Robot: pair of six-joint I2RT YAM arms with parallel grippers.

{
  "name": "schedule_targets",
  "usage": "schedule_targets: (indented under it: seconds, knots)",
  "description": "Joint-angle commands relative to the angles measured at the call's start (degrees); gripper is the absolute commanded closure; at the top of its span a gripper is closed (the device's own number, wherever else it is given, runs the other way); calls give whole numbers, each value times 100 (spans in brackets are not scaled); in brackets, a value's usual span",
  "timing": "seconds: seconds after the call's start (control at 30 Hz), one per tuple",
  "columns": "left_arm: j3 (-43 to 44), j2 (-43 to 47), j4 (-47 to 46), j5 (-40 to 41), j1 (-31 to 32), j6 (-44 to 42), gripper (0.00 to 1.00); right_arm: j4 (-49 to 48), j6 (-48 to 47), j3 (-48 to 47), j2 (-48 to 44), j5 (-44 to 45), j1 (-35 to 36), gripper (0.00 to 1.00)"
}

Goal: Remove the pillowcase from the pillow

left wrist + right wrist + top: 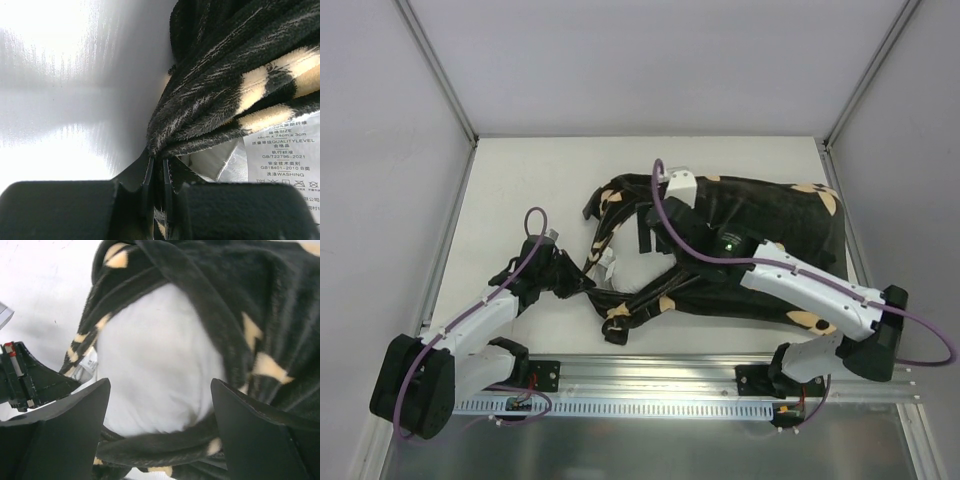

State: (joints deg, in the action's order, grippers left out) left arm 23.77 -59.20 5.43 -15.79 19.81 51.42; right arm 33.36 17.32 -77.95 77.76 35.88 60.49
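Surroundings first: everything is sitting on a plain white desk [520,190]. Grey walls [380,150] are closing it in on three sides, and a slotted aluminium rail [660,375] is running along the near edge where my arms are bolted. Purple cables [470,311] are looping along both arms, and the right one is arching over the bundle.

A white care label with printed Chinese text [285,165] is hanging out of the fabric just beside my left jaws. A black strip of the cover is stretching across the bottom of the opening, right between the fingers of my right jaws, so it's sitting partly in the way there.

My left jaws are squeezing together on a fold of the black plush pillowcase with tan flower and star prints [770,215]. They're gripping it at its near-left edge, low by the desk. My right jaws are spreading wide, with the two black fingers [65,435] framing the white bulge. They're holding nothing, and I can't tell whether they're touching it.

The pillowcase is lying crumpled across the middle-right of the desk, wrapping most of the plain white puffy pillow [155,365]. The pillow is poking out of the open left end as a rounded white bulge, with the dark fabric bunching around it on all sides.
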Motion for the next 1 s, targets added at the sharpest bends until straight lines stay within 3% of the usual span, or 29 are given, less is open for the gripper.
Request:
schedule_targets:
  seconds: [0.0, 0.13, 0.3, 0.9, 0.97]
  knots:
    - [-83, -30, 380, 393, -65, -211, 100, 486, -571, -631, 597, 692, 428, 14]
    - [-109, 40, 388, 384, -65, -194, 100, 952, -783, -1037, 1320, 824, 1025, 5]
    - [-109, 40, 388, 375, -65, -176, 100, 1233, -660, -1310, 2136, 701, 1325, 4]
    - [-171, 251, 388, 296, -65, -123, 100, 1453, -300, -1469, 3650, 516, 1097, 1]
    - [-188, 286, 388, 287, -65, -123, 100, 1436, -177, -1390, 3650, 508, 1009, 29]
